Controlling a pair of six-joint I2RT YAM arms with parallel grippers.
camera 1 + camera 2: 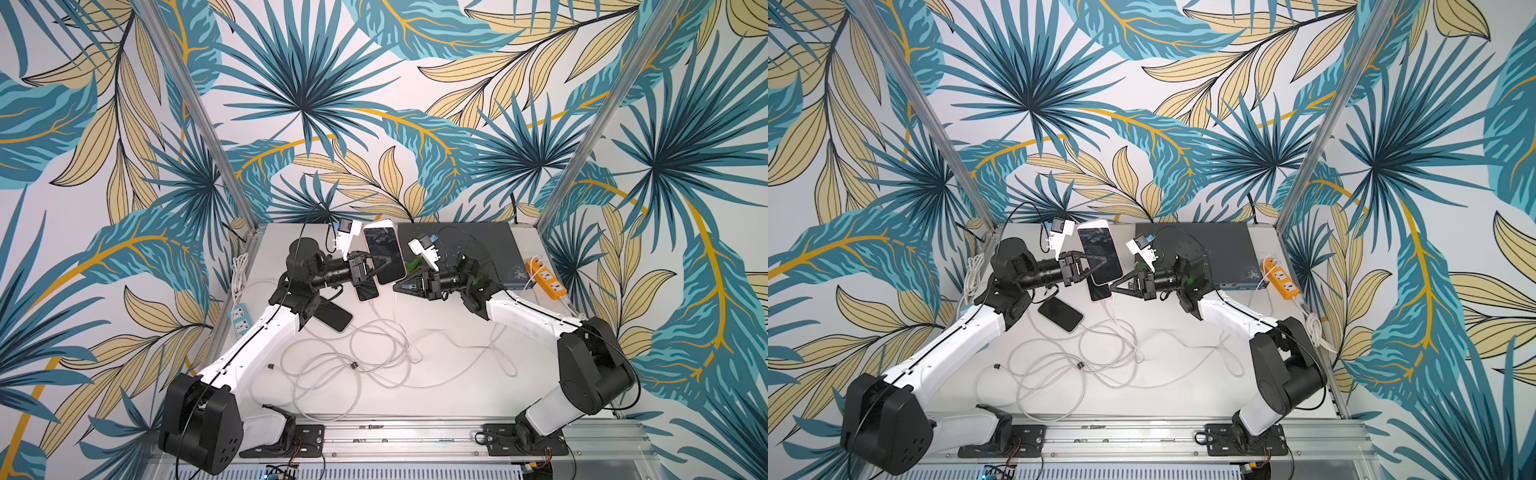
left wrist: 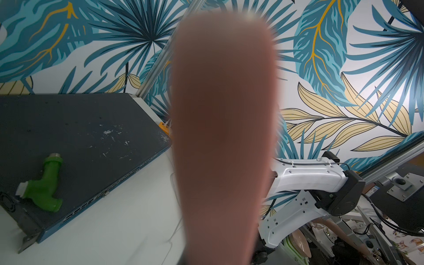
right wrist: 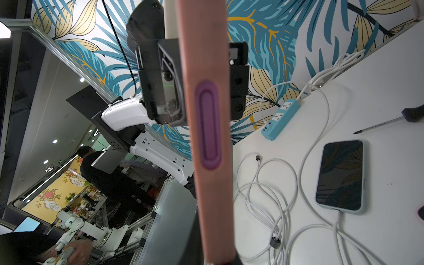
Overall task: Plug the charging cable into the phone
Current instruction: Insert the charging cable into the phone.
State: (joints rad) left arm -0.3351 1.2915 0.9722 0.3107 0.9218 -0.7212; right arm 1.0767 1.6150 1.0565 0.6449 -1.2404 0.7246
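A phone (image 1: pixel 384 245) in a pink case is held up off the table, screen facing up, in both top views (image 1: pixel 1099 249). My left gripper (image 1: pixel 390 258) is shut on it, one black finger lying across the screen. Its blurred pink edge (image 2: pixel 223 137) fills the middle of the left wrist view. My right gripper (image 1: pixel 395 286) is shut at the phone's near right corner, and a white charging cable (image 1: pixel 395 316) hangs from its tip. In the right wrist view the phone's pink edge (image 3: pixel 211 183) with a purple button runs straight down to the jaws. The plug itself is hidden.
A second pink phone (image 1: pixel 368 293) and a dark phone (image 1: pixel 332 316), both with cables in them, lie under the arms. Loose white cables (image 1: pixel 353 361) tangle mid-table. A grey box (image 1: pixel 469 245) with a green fitting (image 2: pixel 43 185), an orange strip (image 1: pixel 546 278), a blue strip (image 1: pixel 240 318) and a screwdriver (image 3: pixel 390 120) stand around.
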